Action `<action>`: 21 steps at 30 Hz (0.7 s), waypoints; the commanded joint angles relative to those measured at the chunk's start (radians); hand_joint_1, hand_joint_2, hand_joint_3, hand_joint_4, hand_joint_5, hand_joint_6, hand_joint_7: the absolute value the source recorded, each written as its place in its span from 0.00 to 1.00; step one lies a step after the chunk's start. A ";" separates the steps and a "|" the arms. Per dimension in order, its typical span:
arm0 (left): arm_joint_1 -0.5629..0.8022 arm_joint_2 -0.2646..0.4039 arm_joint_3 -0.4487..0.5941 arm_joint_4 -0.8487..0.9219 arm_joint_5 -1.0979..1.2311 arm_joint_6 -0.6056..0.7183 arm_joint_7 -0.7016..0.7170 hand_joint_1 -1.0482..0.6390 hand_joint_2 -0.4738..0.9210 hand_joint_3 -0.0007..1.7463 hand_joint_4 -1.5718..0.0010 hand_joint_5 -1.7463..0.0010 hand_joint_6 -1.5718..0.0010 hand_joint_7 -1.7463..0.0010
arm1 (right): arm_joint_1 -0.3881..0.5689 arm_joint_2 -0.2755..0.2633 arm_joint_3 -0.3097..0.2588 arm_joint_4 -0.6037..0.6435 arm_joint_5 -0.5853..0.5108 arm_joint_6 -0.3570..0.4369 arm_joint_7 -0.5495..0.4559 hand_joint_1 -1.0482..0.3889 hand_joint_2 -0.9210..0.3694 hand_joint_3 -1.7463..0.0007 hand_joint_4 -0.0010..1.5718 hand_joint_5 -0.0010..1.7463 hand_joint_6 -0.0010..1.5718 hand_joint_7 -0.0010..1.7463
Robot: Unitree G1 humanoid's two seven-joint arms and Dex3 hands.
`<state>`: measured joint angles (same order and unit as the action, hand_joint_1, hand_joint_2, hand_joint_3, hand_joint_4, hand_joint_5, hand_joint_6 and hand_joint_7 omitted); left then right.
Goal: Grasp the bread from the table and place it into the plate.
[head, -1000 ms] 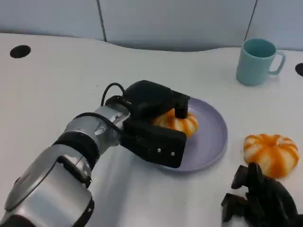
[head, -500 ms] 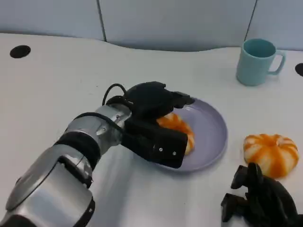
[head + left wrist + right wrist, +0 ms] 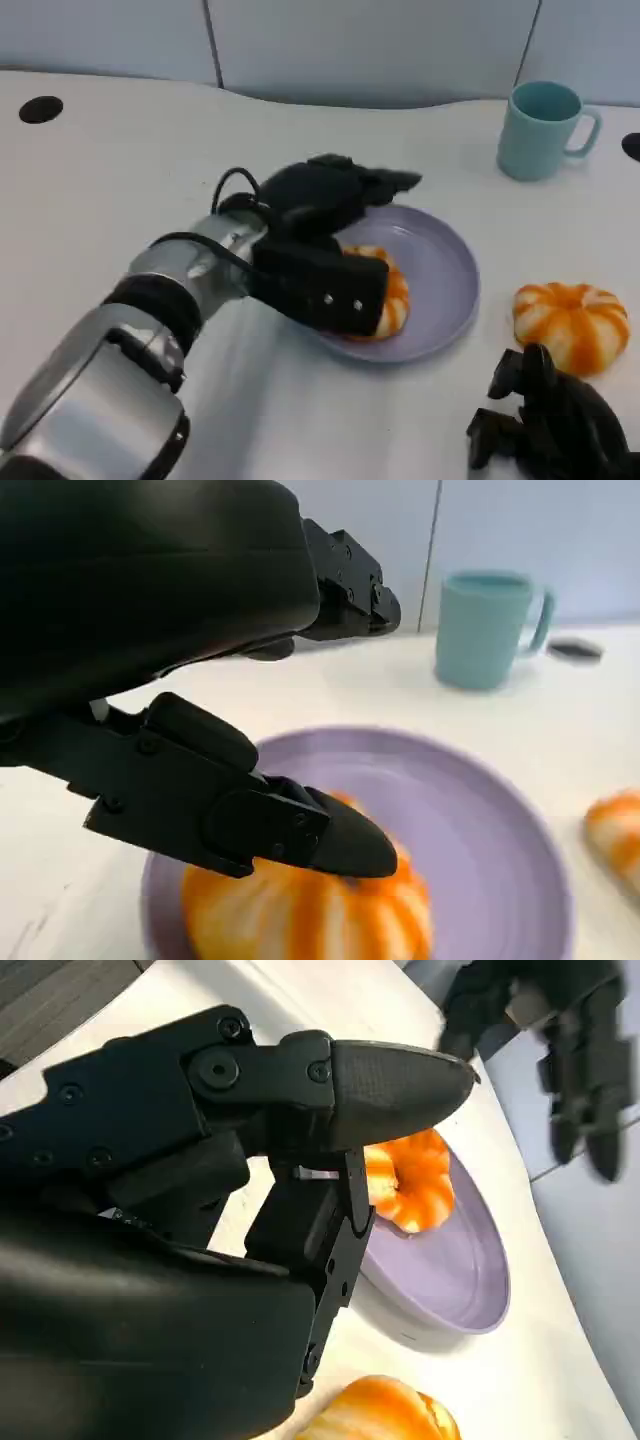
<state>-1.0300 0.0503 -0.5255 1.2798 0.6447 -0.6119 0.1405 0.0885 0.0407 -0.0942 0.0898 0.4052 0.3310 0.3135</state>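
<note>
An orange-and-white striped bread lies on the near left part of the purple plate. My left hand hovers just above it with fingers spread and nothing in them. In the left wrist view the bread sits on the plate below my left hand's fingers, which are apart from it. A second bread rests on the table right of the plate. My right hand stays near the front edge just below that bread, holding nothing.
A teal mug stands at the back right, beyond the plate. Dark round holes mark the table at the far left and far right edges. The right wrist view shows the plate with its bread.
My left hand has let go of the bread and lifted, its fingers spreading away. The bread has settled onto the plate's near side. The right hand has not moved.
</note>
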 commanded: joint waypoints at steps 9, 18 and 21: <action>0.166 0.062 0.223 -0.041 -0.248 -0.229 -0.101 0.16 1.00 0.15 0.88 0.73 0.82 0.96 | -0.003 -0.024 -0.016 0.032 -0.002 0.002 0.010 0.41 0.00 0.73 0.80 0.75 0.72 0.72; 0.292 0.027 0.448 -0.133 -0.609 -0.231 -0.473 0.18 1.00 0.14 0.84 0.71 0.77 0.96 | -0.020 -0.025 -0.023 0.048 0.003 0.015 0.008 0.42 0.00 0.73 0.81 0.74 0.72 0.73; 0.352 0.015 0.514 -0.208 -0.733 -0.175 -0.587 0.20 1.00 0.13 0.78 0.70 0.74 0.95 | -0.021 -0.027 -0.019 0.050 -0.003 0.004 0.012 0.42 0.00 0.72 0.80 0.74 0.72 0.73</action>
<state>-0.7276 0.0680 -0.0663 1.1371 0.0078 -0.8328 -0.3638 0.0599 0.0303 -0.1053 0.1232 0.4064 0.3303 0.3267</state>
